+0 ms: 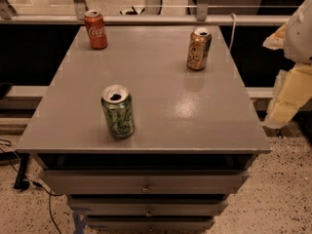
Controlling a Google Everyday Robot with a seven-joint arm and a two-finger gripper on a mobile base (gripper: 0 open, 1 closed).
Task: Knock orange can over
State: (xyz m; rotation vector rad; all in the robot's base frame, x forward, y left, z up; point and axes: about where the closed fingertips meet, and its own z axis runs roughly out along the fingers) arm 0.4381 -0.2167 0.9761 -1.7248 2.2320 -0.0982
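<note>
My claw (288, 96) hangs beyond the grey bench (161, 111) edge at three o'clock; I cannot tell its grip. The shiny copper-orange aluminium can (199, 48) stands upright at its ten o'clock, well apart, with pale swirls and a silver top.

A lab-like workspace: grey drawer cabinet (146, 182), speckled floor (279, 199), loose cables (49, 201), and the robot's hand (287, 99) at the right edge.

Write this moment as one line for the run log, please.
orange can: upright, back right of table | gripper: beyond table's right edge, apart from can | task: not done
</note>
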